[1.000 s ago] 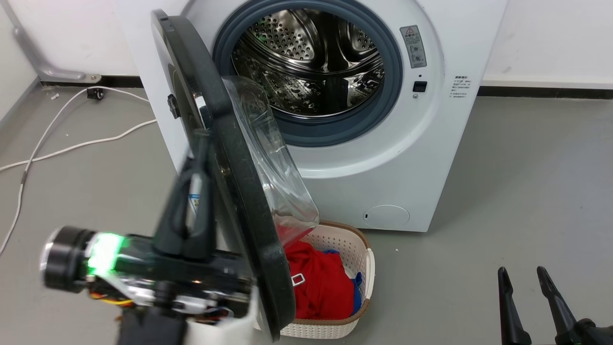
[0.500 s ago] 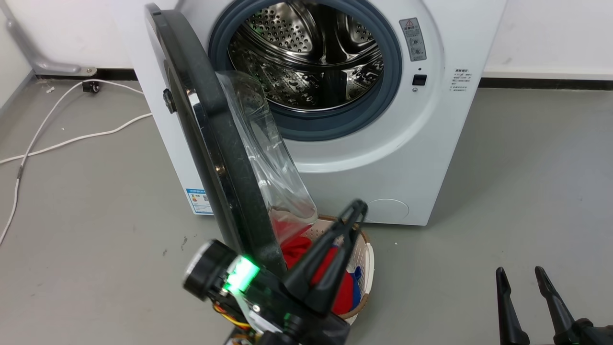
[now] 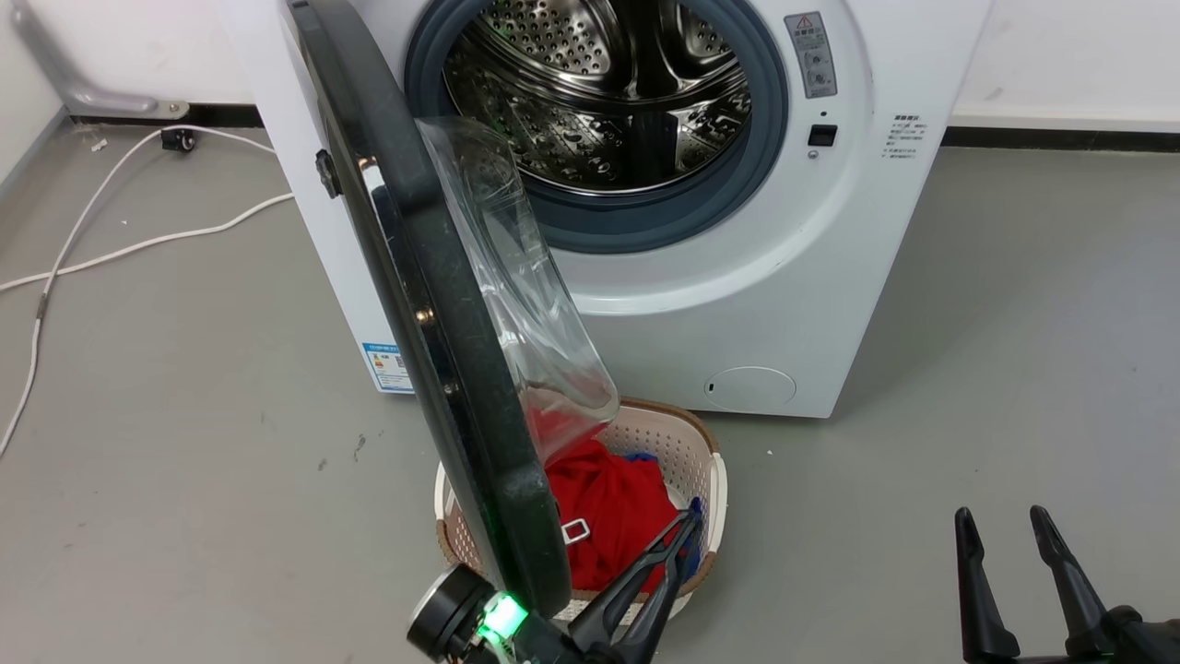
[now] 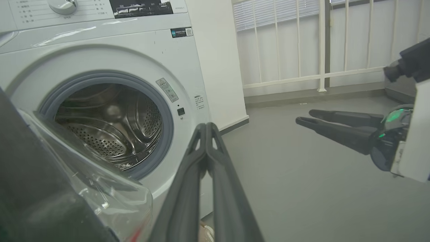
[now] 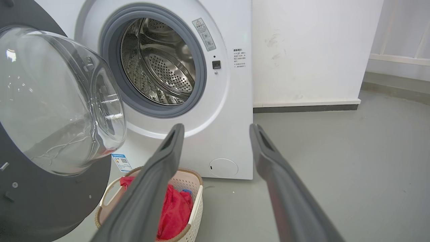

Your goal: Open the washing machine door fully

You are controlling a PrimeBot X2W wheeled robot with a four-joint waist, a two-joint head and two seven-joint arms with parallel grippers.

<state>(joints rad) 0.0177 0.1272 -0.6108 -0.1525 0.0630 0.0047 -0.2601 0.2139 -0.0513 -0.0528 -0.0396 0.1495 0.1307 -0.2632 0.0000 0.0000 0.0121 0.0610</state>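
Note:
The washing machine door (image 3: 442, 304) stands partly open and shows edge-on in the head view, its clear glass bowl (image 3: 516, 277) bulging right toward the steel drum (image 3: 608, 92). In the left wrist view the door (image 4: 27, 188) rises at the near left. The right wrist view shows the door's (image 5: 50, 191) inner face. My left gripper (image 3: 687, 527) is shut and empty, just right of the door's lower rim and apart from it, fingertips (image 4: 206, 127) pressed together. My right gripper (image 3: 1002, 518) is open at the lower right, far from the door, with nothing between its fingers (image 5: 168, 151).
A cream laundry basket (image 3: 714, 480) with red cloth (image 3: 608, 503) sits on the floor under the door, before the white machine (image 3: 737, 304). A white cable (image 3: 138, 244) lies on the grey floor at the left. A white wall stands behind.
My left gripper has swung from the door's outer left side, round its lower edge, to its right side and sunk lower. The door keeps about the same angle. The head camera shifted slightly.

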